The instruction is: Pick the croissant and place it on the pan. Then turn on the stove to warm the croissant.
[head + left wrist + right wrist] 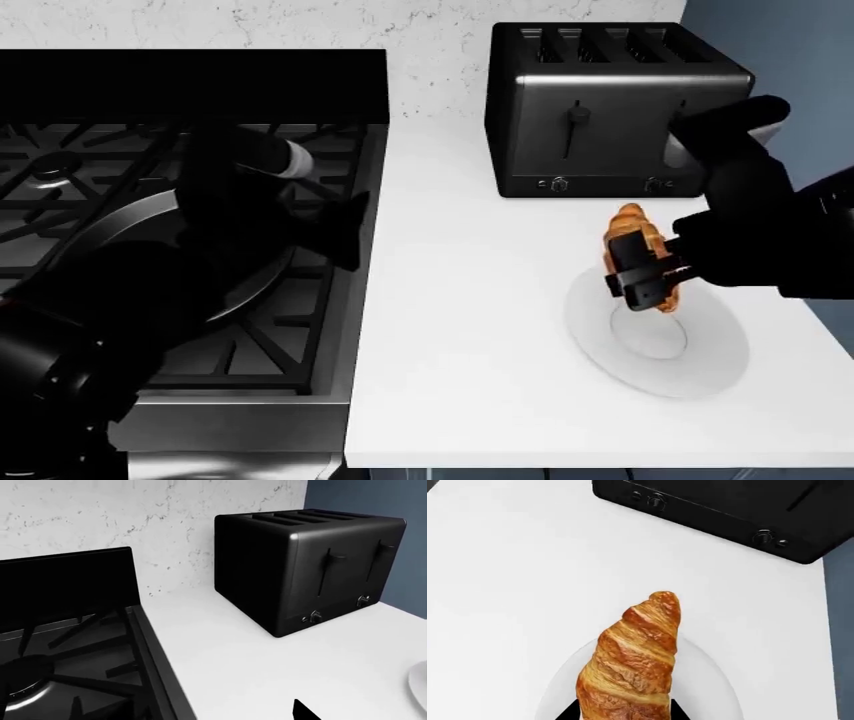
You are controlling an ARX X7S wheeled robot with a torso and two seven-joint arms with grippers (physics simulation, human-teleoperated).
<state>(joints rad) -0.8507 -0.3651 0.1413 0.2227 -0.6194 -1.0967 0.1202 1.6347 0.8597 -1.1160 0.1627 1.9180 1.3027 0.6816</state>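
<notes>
My right gripper [650, 283] is shut on the golden-brown croissant [635, 245], which hangs just above a white plate [707, 365] on the counter. In the right wrist view the croissant [630, 660] fills the space between the two dark fingertips [679, 713], its tip pointing toward the toaster. The round pan [114, 235] lies on the stove [80, 150] grates, largely covered by my left arm; its handle is hidden. My left gripper [350, 232] hovers open at the stove's right edge, holding nothing. One of its fingertips [303, 712] shows above the counter. No stove knobs are in view.
A black four-slot toaster [614, 105] stands at the back of the white counter [454, 330], against the marbled wall. The toaster [310, 565] also faces the left wrist camera, beside the stove grate [73, 665]. A blue wall bounds the counter on the right.
</notes>
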